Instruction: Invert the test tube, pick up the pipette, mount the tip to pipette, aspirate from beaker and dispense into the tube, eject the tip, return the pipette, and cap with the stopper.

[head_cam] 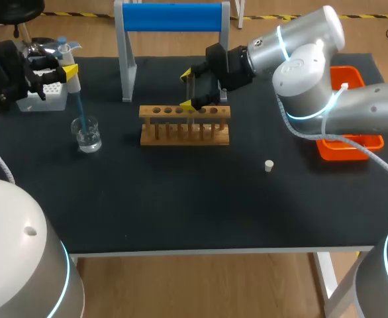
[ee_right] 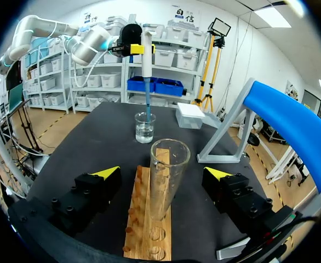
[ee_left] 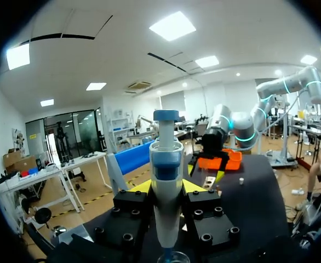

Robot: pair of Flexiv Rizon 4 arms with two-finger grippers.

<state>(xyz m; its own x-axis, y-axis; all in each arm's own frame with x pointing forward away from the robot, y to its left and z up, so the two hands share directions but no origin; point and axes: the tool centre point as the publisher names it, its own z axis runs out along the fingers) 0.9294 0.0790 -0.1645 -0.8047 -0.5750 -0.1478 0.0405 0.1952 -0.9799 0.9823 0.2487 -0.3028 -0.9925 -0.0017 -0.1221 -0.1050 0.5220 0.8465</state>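
Gripping the pipette (head_cam: 73, 85) from both sides, the left gripper (head_cam: 60, 71) sits at the 10 o'clock corner of the black table (head_cam: 181, 199), its fingers closed narrowly on the white body. The pipette stands roughly upright, and its blue tip (head_cam: 79, 109) reaches down into the glass beaker (head_cam: 88, 134), which holds clear liquid. A white tip box (head_cam: 45, 98) lies just at 11 o'clock of the beaker. The wooden rack (head_cam: 184, 129) stands at 3 o'clock of the beaker, near the table's middle. The test tube (ee_right: 168, 170) stands upright in the rack with its open mouth up. The right gripper (head_cam: 191, 91) hangs over the rack with its fingers spread wide, one on each side of the tube, neither touching the glass. A small white stopper (head_cam: 269, 165) lies alone at 4 o'clock of the rack. An orange tray (head_cam: 353, 149) sits at 3 o'clock, partly under the right arm, and a blue-barred stand (head_cam: 174, 16) rises at 12 o'clock.
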